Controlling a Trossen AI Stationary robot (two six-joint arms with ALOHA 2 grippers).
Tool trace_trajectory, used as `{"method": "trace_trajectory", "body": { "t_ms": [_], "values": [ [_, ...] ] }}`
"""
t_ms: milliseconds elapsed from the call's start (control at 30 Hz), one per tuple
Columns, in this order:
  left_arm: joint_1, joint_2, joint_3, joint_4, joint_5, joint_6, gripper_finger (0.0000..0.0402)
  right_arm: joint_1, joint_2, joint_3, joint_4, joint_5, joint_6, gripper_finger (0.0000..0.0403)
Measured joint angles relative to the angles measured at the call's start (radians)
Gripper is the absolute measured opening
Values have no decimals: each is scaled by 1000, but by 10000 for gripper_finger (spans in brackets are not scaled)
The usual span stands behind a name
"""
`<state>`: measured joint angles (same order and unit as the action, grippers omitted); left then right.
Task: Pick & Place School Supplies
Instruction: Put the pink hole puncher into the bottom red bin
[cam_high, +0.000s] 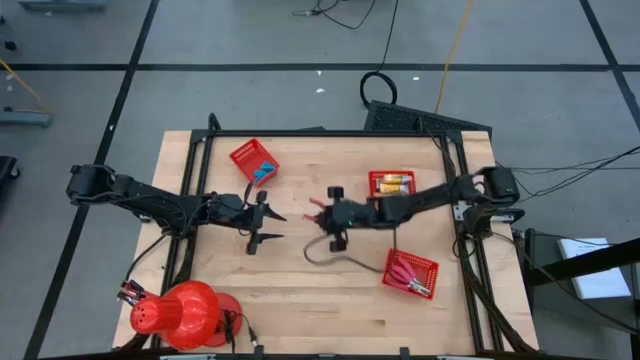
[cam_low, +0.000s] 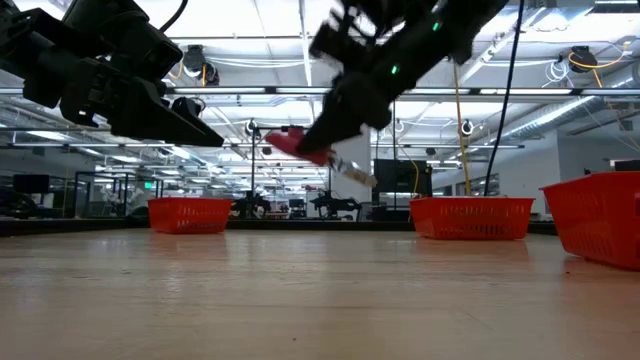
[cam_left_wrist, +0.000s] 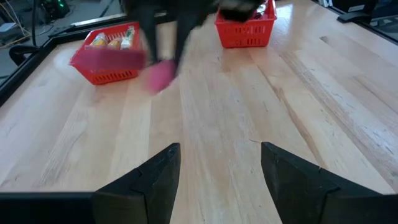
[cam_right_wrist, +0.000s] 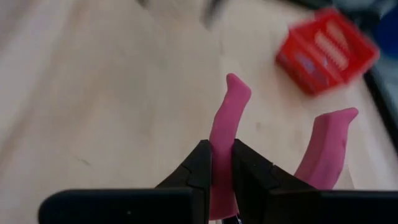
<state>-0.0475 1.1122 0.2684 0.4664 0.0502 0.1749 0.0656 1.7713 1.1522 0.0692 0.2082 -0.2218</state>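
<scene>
Left hand (cam_high: 262, 224) hangs above the table (cam_high: 300, 290) w/ fingers spread, nothing btwn them. Beyond it, up-left, sits a red basket (cam_high: 254, 161) w/ light-blue blocks (cam_high: 264, 173). Facing it, near but apart, right hand (cam_high: 325, 212) is off the table, pinching one handle of the red-handled pliers (cam_right_wrist: 230, 118); other handle splays free beside the fingers, metal end angled down in low view. Just behind right hand: basket w/ yellow-and-white packets (cam_high: 391, 183). To its near-right side: third basket holding more pliers (cam_high: 408, 276). Red desk lamp at table's front-left corner, well apart.
</scene>
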Motion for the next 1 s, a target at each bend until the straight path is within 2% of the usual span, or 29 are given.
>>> {"method": "trace_trajectory", "body": {
  "t_ms": [233, 467, 800, 1000],
  "values": [
    [0, 0, 0, 0, 0, -2, 227, 168, -70, 0, 36, 165, -53, 31],
    [0, 0, 0, 0, 0, -3, 227, 339, -131, 0, -14, 355, -29, 31],
    [0, 0, 0, 0, 0, -13, 227, 575, -167, 0, -316, 648, 297, 31],
    [-1, 0, 0, 0, 0, -27, 227, 677, -168, 0, -488, 690, 558, 31]
  ]
}}
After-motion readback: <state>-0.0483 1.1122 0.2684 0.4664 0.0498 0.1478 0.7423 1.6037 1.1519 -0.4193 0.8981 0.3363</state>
